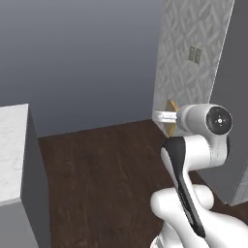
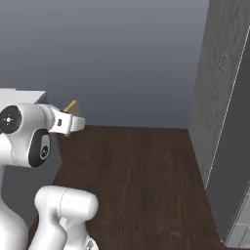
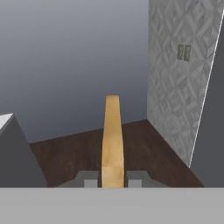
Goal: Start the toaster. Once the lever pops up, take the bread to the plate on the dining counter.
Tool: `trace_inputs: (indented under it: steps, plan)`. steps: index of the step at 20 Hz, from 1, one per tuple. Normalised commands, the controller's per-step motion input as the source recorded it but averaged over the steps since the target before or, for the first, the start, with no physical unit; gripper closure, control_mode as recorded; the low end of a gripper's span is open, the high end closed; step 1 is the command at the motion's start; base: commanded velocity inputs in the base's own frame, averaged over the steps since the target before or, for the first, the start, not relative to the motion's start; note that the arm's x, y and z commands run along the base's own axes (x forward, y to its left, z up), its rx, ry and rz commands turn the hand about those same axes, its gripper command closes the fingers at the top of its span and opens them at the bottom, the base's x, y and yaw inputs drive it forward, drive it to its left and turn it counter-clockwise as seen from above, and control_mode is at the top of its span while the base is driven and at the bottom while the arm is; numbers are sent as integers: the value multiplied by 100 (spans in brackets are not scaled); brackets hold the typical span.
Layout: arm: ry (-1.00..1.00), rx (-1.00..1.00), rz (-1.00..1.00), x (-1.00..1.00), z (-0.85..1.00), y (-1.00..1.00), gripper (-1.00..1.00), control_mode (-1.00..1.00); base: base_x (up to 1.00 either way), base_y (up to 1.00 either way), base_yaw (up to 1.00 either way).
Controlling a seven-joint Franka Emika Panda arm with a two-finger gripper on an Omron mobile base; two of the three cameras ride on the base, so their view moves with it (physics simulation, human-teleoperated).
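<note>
While the gripper (image 3: 112, 181) clamps the bread (image 3: 112, 140) edge-on above dark floor (image 2: 141, 171), toasting appears done; delivery to the plate on the dining counter remains

I see golden-tan bread (image 3: 112, 140), dark brown wood-plank floor (image 1: 106, 164), plain grey-blue back wall (image 2: 122, 53), pale grey diamond-patterned wall panel (image 3: 175, 78), white marble-look counter (image 1: 12, 145).
</note>
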Motion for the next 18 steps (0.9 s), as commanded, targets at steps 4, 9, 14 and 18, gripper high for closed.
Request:
trace_inputs:
  steps: [4,9,14,18]
  plan:
    - [0,0,0,0,0,0,100,100,100,1,-1]
    - [0,0,0,0,0,0,100,100,100,11,-1]
    - [0,0,0,0,0,0,100,100,100,20,-1]
    - [0,0,0,0,0,0,100,100,100,30,0]
